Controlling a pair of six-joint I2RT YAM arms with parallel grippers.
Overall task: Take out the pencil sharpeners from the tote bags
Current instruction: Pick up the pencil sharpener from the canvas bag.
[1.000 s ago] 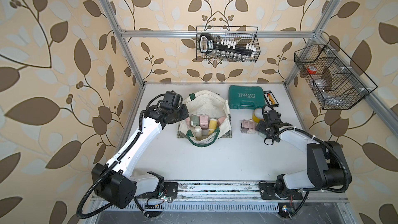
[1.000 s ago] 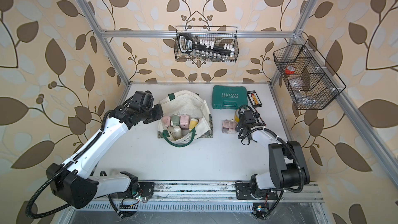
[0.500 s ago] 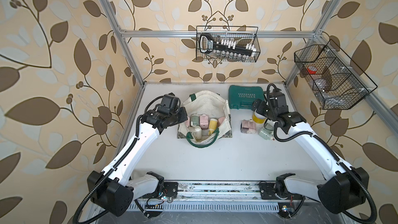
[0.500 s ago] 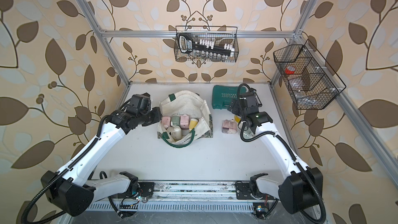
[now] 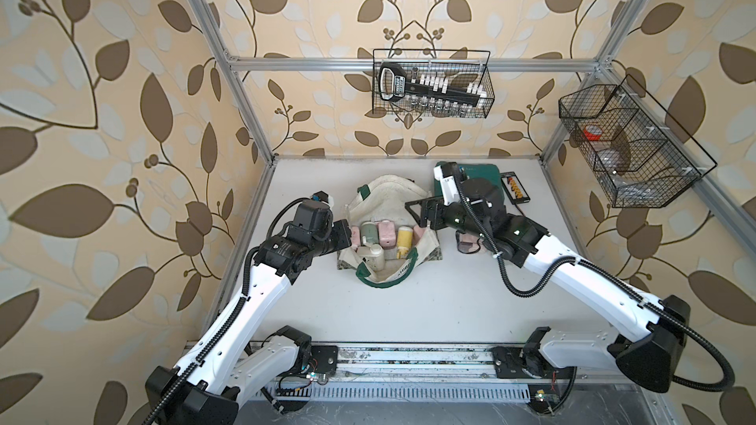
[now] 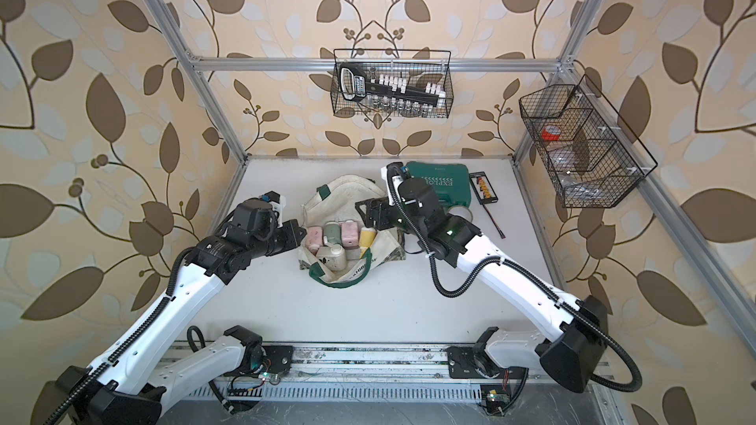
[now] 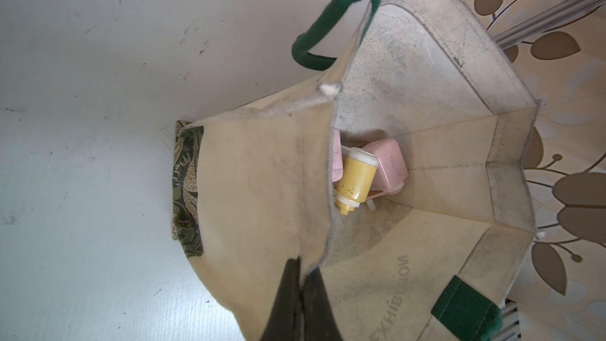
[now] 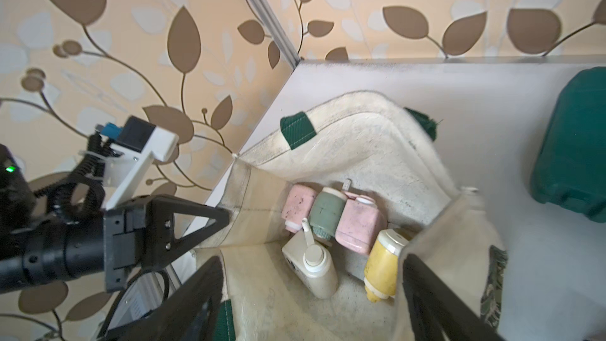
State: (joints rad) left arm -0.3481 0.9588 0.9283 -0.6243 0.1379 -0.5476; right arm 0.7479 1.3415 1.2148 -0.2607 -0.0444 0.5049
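Tote bag point(image 7: 262, 191) of rough, scuffed cream canvas; pencil sharpeners point(image 8: 359, 224) matt pastel plastic; surface point(image 5: 409, 312) smooth, matt white.

The tote bag point(image 7: 262, 191) hides most pencil sharpeners point(image 7: 355, 180) from my left wrist camera. My right arm point(image 5: 564, 263) covers part of the tool case point(image 5: 482, 171).

Left arm point(image 5: 262, 284) and right arm point(image 5: 572, 267) both reach inward — left jaws pinched shut, right jaws parted.
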